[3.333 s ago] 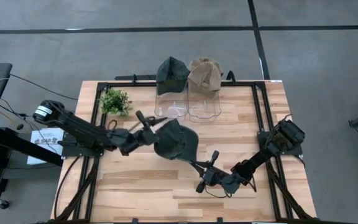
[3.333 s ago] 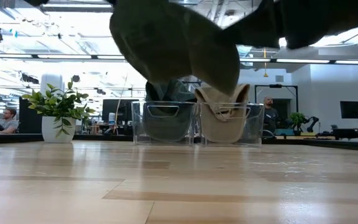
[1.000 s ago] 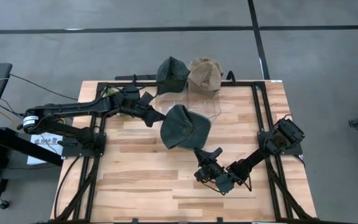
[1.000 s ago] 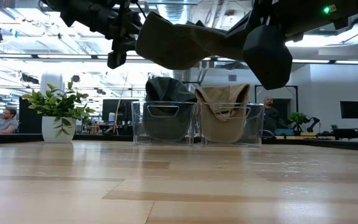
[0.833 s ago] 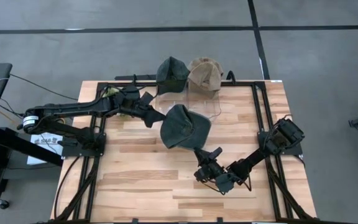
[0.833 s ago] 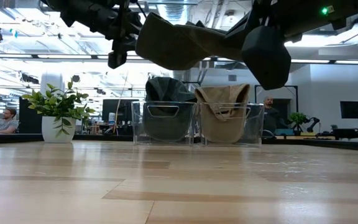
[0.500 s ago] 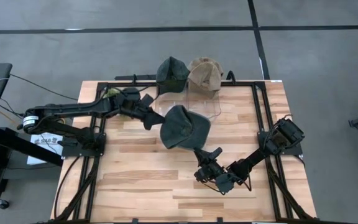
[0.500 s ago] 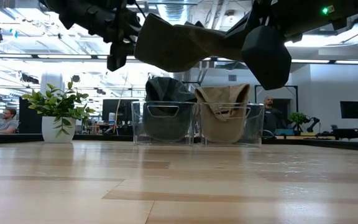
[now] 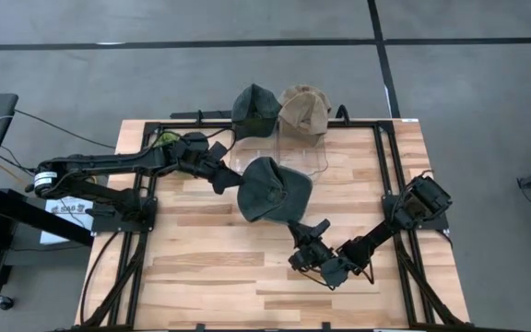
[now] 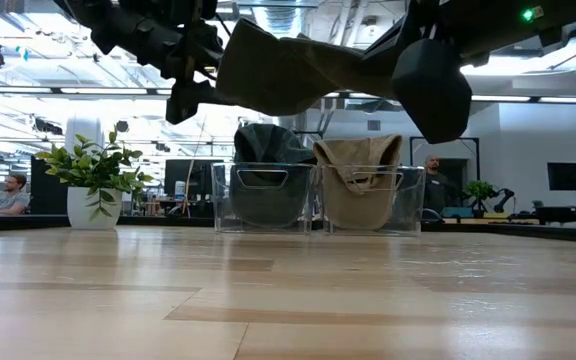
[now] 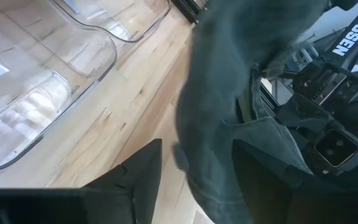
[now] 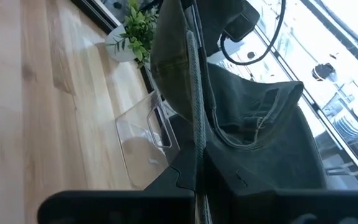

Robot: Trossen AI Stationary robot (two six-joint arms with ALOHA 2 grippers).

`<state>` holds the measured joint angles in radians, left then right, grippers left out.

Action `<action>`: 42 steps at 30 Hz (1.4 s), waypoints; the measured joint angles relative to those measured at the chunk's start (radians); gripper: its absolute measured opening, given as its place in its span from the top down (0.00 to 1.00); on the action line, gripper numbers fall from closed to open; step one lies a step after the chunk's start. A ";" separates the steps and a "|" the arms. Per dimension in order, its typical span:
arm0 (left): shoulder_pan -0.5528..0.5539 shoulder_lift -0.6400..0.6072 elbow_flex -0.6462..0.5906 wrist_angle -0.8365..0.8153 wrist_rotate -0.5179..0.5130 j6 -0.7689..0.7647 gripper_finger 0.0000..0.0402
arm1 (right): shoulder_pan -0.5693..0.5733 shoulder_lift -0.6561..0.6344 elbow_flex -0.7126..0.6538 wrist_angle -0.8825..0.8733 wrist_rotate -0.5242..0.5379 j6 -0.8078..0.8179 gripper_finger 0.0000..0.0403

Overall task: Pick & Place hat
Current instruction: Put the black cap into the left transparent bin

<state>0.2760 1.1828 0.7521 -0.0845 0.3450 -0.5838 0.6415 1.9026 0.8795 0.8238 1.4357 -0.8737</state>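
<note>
- Right gripper [image 9: 302,242], fingers pinched on the brim edge of the dark green fabric baseball cap [image 9: 273,189], holds it in the air over the middle of the pale wooden plank table [image 9: 210,267]; the right arm reaches in from the middle of the table's right side.
- Left gripper [image 9: 223,181] sits just beside the cap's far-left side, its fingers parted and, by the wrist view, apparently on either side of the cloth.
- The cap's long axis runs from the brim at the right gripper up toward the crown nearest the left gripper, so the right arm alone carries it.
- Beyond it stand two clear plastic holders [image 9: 277,159], one bearing a second dark green cap [image 9: 254,104], the other a tan cap [image 9: 303,109]; a small potted green plant [image 10: 94,182] stands at the far left.
- Behind the table, an open office with a seated person [image 10: 6,193].
</note>
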 joint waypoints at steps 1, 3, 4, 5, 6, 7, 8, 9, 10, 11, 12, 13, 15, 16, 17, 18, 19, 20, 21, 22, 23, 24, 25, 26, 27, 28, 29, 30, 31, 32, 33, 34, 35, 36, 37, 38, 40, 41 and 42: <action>0.000 0.000 0.000 0.000 0.000 0.000 0.52 | 0.002 0.000 0.000 0.000 0.000 0.000 1.00; 0.000 0.000 0.000 0.000 0.000 0.000 0.52 | 0.004 0.000 0.000 0.000 0.000 -0.001 1.00; -0.001 0.000 0.000 0.000 0.000 0.000 0.52 | 0.004 0.000 0.000 0.001 0.000 -0.005 1.00; -0.003 0.000 0.000 0.000 0.000 0.000 0.52 | 0.004 0.000 0.000 0.006 0.000 -0.013 1.00; -0.007 0.000 0.000 0.000 0.000 0.000 0.52 | 0.003 0.000 0.000 0.018 0.000 -0.023 1.00; -0.010 0.000 0.000 0.001 0.000 -0.001 0.52 | 0.000 0.000 0.000 0.036 0.000 -0.036 1.00; -0.014 0.000 0.000 0.001 0.000 -0.001 0.53 | -0.003 0.000 0.000 0.054 -0.001 -0.052 1.00; -0.017 0.000 0.000 0.002 0.000 -0.003 0.53 | -0.003 0.000 0.000 0.072 -0.004 -0.070 1.00; -0.021 0.000 0.000 0.002 0.000 -0.003 0.53 | -0.007 0.000 0.000 0.094 -0.012 -0.091 1.00; -0.023 0.000 0.000 0.002 0.000 -0.003 0.53 | -0.010 0.000 0.000 0.118 -0.022 -0.112 1.00; -0.025 0.000 0.000 0.002 0.000 -0.004 0.53 | -0.013 0.000 0.000 0.138 -0.034 -0.129 1.00; -0.026 0.000 0.000 0.003 0.000 -0.004 0.53 | -0.017 0.000 0.000 0.154 -0.045 -0.142 1.00; -0.026 0.000 0.000 0.003 0.000 -0.004 0.53 | -0.024 0.000 0.000 0.166 -0.060 -0.153 1.00; -0.026 0.000 0.000 0.005 0.000 -0.004 0.53 | -0.029 0.000 0.000 0.166 -0.065 -0.153 0.99; -0.026 0.000 0.000 0.006 0.000 -0.004 0.54 | -0.032 0.000 0.000 0.165 -0.068 -0.153 0.99; -0.026 0.000 0.000 0.007 0.000 -0.004 0.54 | -0.035 0.000 0.000 0.165 -0.069 -0.153 0.99; -0.026 0.000 0.000 0.008 0.000 -0.004 0.55 | -0.037 0.000 0.000 0.165 -0.069 -0.151 0.99; -0.026 0.000 0.000 0.010 0.000 -0.004 0.57 | -0.040 0.000 0.000 0.165 -0.069 -0.151 0.99; -0.026 0.000 0.000 0.011 0.000 -0.004 0.59 | -0.043 0.000 0.000 0.165 -0.070 -0.151 0.99; -0.026 0.000 0.000 0.011 0.000 -0.004 0.61 | -0.043 0.000 0.000 0.165 -0.070 -0.152 0.99; -0.026 0.000 0.000 0.010 0.000 -0.004 0.65 | -0.044 0.000 0.000 0.165 -0.070 -0.155 0.99; -0.026 0.000 0.000 0.010 0.000 -0.004 0.69 | -0.044 0.000 0.000 0.165 -0.070 -0.156 0.99; -0.026 0.000 0.000 0.011 0.000 -0.004 0.73 | -0.044 0.000 0.000 0.165 -0.071 -0.156 0.99; -0.026 0.000 0.000 0.010 0.000 -0.003 0.78 | -0.044 0.000 0.000 0.165 -0.072 -0.156 0.99; -0.026 0.000 0.000 0.011 0.000 0.000 0.83 | -0.043 0.000 0.000 0.165 -0.073 -0.156 0.99; -0.026 0.000 0.000 0.011 -0.001 0.000 0.89 | -0.043 0.000 0.000 0.165 -0.075 -0.156 0.98; -0.026 0.000 0.000 0.014 -0.005 0.000 0.93 | -0.043 0.000 0.000 0.165 -0.075 -0.156 0.98; -0.026 0.000 0.000 0.016 -0.012 0.001 0.94 | -0.044 0.000 0.000 0.165 -0.075 -0.156 0.97; -0.026 0.000 0.000 0.018 -0.024 0.001 0.94 | -0.044 0.000 0.000 0.165 -0.075 -0.156 0.97; -0.026 0.000 0.000 0.020 -0.032 0.001 0.94 | -0.044 0.000 0.000 0.164 -0.075 -0.156 0.96; -0.025 0.000 0.000 0.023 -0.035 0.001 0.93 | -0.044 0.000 0.000 0.163 -0.075 -0.156 0.95; -0.022 0.000 0.000 0.026 -0.036 0.001 0.93 | -0.044 0.000 0.000 0.158 -0.075 -0.156 0.94; -0.018 0.000 0.000 0.028 -0.035 0.003 0.93 | -0.047 0.000 0.000 0.155 -0.075 -0.156 0.94; -0.015 0.000 0.000 0.028 -0.035 0.003 0.93 | -0.049 0.000 0.000 0.154 -0.075 -0.155 0.93; -0.011 0.000 0.000 0.029 -0.034 0.003 0.93 | -0.054 0.000 0.000 0.154 -0.075 -0.155 0.91; -0.006 0.000 0.000 0.030 -0.031 0.003 0.93 | -0.057 0.000 0.000 0.154 -0.076 -0.156 0.90; 0.005 0.000 0.000 0.036 -0.020 0.003 0.93 | -0.064 0.000 0.000 0.151 -0.076 -0.155 0.87; 0.009 0.000 0.000 0.039 -0.017 0.003 0.93 | -0.067 0.000 0.000 0.150 -0.076 -0.155 0.85; 0.013 0.000 0.000 0.041 -0.011 0.003 0.93 | -0.070 0.000 0.000 0.150 -0.076 -0.155 0.83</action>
<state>0.2894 1.1828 0.7517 -0.0439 0.3337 -0.5808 0.5713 1.9026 0.8795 0.9737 1.3594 -1.0287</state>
